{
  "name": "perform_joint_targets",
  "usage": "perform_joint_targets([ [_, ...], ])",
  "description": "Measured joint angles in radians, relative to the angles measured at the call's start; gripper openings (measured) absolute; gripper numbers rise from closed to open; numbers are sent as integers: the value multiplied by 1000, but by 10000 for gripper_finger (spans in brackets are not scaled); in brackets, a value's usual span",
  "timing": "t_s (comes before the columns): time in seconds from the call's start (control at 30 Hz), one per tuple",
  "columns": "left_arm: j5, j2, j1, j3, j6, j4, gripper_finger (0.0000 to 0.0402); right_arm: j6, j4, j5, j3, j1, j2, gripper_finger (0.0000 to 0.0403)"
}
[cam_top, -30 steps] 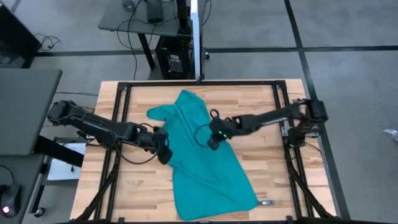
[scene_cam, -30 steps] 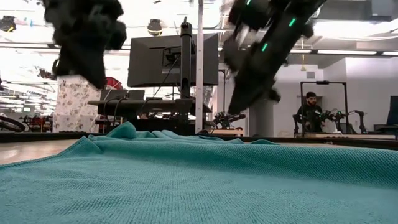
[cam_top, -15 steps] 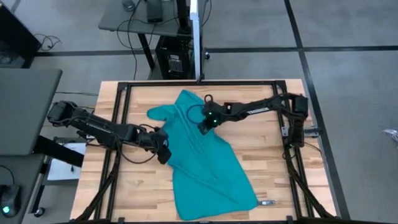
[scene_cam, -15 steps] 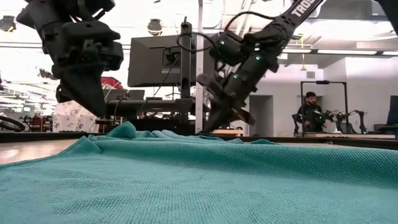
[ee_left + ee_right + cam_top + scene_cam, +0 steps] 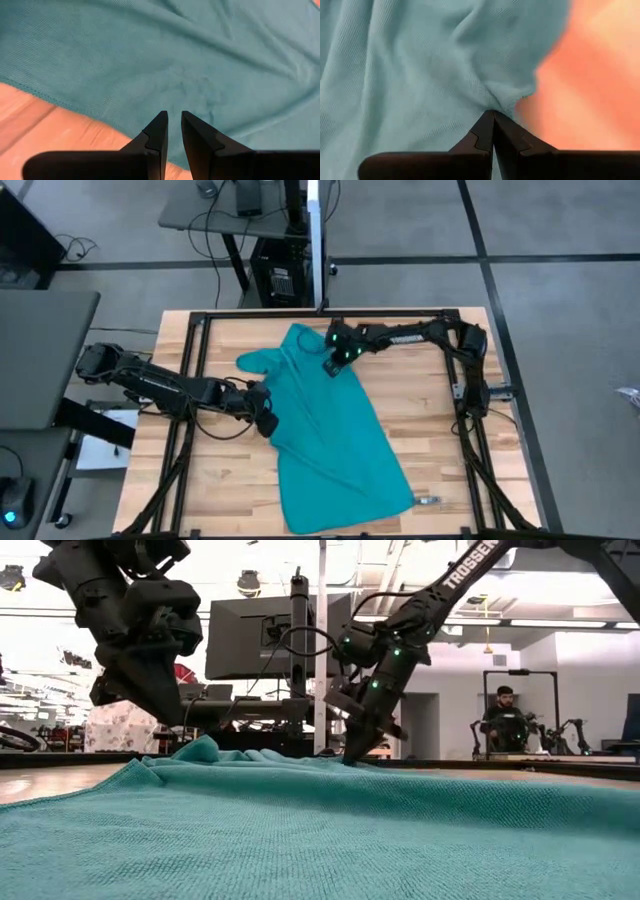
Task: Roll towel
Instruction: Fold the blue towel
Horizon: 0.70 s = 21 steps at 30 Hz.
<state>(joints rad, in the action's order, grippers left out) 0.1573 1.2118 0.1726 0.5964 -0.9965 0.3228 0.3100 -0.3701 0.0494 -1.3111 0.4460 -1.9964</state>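
The towel [image 5: 325, 430] lies spread and rumpled across the wooden table [image 5: 420, 440]. The right gripper [image 5: 333, 366] is at the towel's far edge, fingers shut and empty. The left gripper [image 5: 268, 423] hovers at the towel's left edge, fingers nearly together, gripping nothing.

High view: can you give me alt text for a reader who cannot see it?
A teal towel lies spread diagonally across a wooden table. The right tool is down at the towel's far right edge, and the left tool sits at its left edge.
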Motion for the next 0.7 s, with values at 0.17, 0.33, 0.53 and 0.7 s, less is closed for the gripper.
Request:
perform_joint_targets([
  [0.17,1,0,-15,4,-17,3,39,-6,-87,14,-28,87,13,0],
  [0.33,2,-28,-93,74,20,7,39,-30,-164,76,-32,61,85,0],
  [0.53,4,-44,-302,172,111,245,39,-53,-232,81,-29,-58,146,0],
  [0.7,-52,-19,-500,154,280,284,39,0,-212,82,23,-181,146,0],
])
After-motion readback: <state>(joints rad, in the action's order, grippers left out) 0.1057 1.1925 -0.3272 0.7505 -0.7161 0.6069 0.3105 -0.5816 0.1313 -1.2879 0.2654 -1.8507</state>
